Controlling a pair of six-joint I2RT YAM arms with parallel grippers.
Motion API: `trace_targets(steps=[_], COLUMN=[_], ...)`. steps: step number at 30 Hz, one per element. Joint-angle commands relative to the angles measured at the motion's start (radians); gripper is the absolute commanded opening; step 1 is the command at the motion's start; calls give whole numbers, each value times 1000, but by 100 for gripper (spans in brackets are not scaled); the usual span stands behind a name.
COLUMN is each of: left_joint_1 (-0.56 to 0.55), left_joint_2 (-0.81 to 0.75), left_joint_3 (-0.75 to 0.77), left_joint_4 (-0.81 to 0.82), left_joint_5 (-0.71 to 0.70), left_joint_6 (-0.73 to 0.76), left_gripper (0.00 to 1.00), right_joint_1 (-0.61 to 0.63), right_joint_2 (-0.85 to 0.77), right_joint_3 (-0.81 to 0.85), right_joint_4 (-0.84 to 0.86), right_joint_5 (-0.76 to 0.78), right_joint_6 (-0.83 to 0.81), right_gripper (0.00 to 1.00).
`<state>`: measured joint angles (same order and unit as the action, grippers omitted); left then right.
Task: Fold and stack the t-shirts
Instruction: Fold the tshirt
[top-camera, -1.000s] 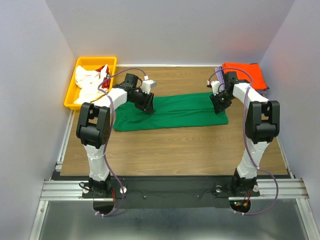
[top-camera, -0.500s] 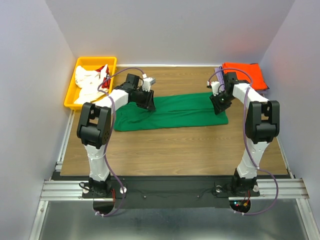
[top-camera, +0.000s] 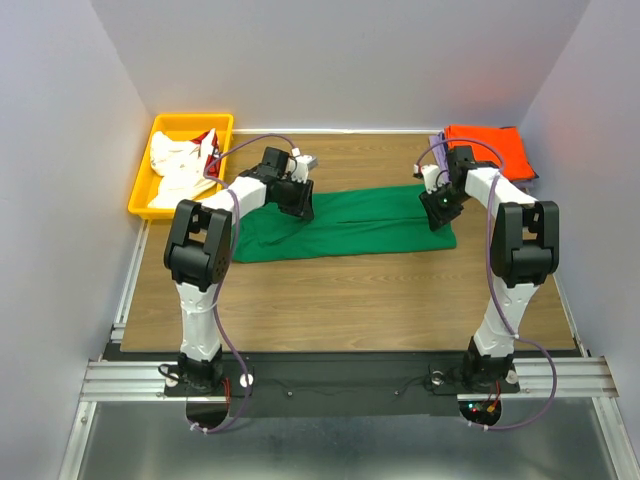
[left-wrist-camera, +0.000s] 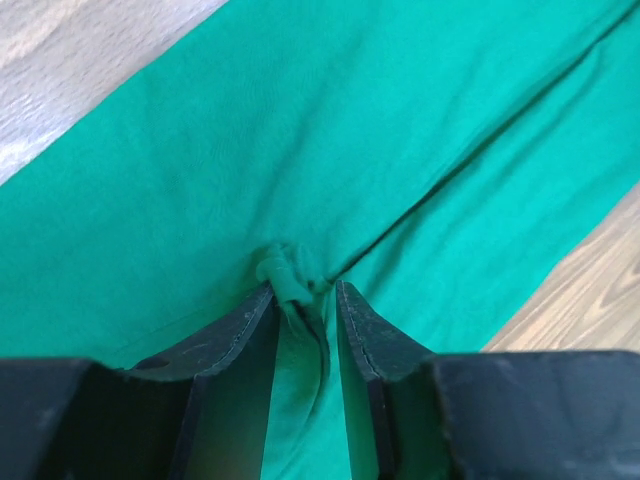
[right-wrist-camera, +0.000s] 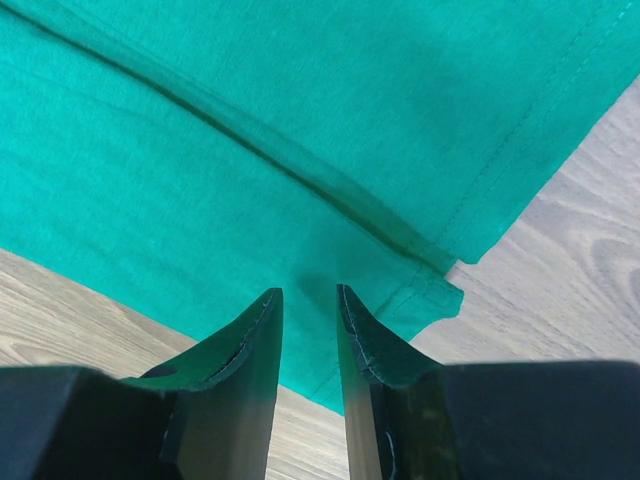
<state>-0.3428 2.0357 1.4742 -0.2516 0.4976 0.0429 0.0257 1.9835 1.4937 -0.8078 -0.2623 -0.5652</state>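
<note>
Green t-shirt (top-camera: 350, 225) lay folded lengthwise; left claw (left-wrist-camera: 305, 300) pinched a tuck, right claw (right-wrist-camera: 310, 300) stood narrowly parted, hold unclear. Next probably called for a matched lift.

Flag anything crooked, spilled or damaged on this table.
Nothing spilled or damaged. One oddity: the green t-shirt is bunched into a small pucker between the fingers of the left tool, toward the shirt's left end. The rest of it lies flat.
</note>
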Motion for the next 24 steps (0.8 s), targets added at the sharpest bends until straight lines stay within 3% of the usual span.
trace_targets(steps=[1, 4, 7, 13, 20, 24], left_joint_1=[-7, -7, -24, -151, -266, -300], left_joint_2=[-8, 0, -12, -74, -42, -37], left_joint_3=[49, 54, 52, 8, -66, -101], left_joint_4=[-6, -11, -12, 17, 89, 115], left_joint_5=[-24, -50, -74, -287, -625, -643], left_joint_6=[-3, 2, 47, 217, 330, 344], left_gripper=[40, 38, 26, 7, 9, 26], right_joint_1=[-7, -7, -7, -7, -6, -7], right_joint_2=[-32, -31, -31, -29, -34, -41], right_joint_3=[-1, -1, -6, -7, -12, -13], right_joint_4=[15, 13, 16, 18, 18, 18], right_joint_5=[-2, -5, -2, -5, -8, -6], right_joint_6=[-13, -12, -12, -10, -7, -9], right_gripper=[34, 34, 34, 34, 33, 33])
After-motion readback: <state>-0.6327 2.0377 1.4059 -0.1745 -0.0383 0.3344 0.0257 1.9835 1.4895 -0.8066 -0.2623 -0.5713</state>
